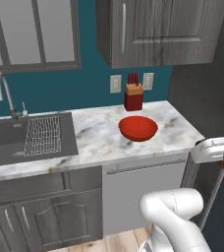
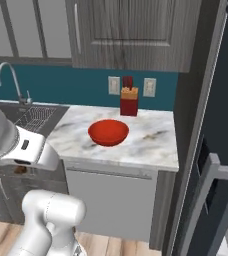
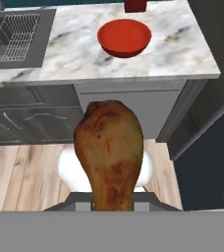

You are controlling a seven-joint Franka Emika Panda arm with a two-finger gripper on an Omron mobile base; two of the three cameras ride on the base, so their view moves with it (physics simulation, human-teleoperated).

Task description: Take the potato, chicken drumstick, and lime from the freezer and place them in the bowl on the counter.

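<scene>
A simulated kitchen seen from a mobile robot. In the hand view, a reddish-brown chicken drumstick [image 3: 109, 152] stands straight up from the bottom centre of the picture, its narrow end at 6 o'clock, down where the gripper [image 3: 113, 205] is, and its thick knobbly end pointing to 12 o'clock. The fingertips themselves are hidden behind the meat, but the jaws are drawn close together and pinch the drumstick's narrow end.

Beyond the drumstick, toward 12 o'clock in the hand view, a shallow glossy red bowl [image 3: 124, 37] sits on a white-grey marbled counter [image 3: 79, 54]. The bowl looks empty and stands well apart from the drumstick, with the counter edge and a pale appliance front between them.

In the left base view the bowl [image 1: 138, 128] rests on the right part of the counter [image 1: 94, 135]. Behind it, at 12 o'clock from the bowl, a red knife block [image 1: 133, 93] stands against the teal wall. At 9 o'clock from the bowl a dark sink [image 1: 30, 138] is set in the counter, with a wire rack [image 1: 42, 135] in it and a curved tap [image 1: 6, 96] behind.

In the right base view the bowl [image 2: 108, 132] sits mid-counter, and at 3 o'clock a dark slate-grey freezer [image 2: 221, 145] door stands near the camera.
</scene>
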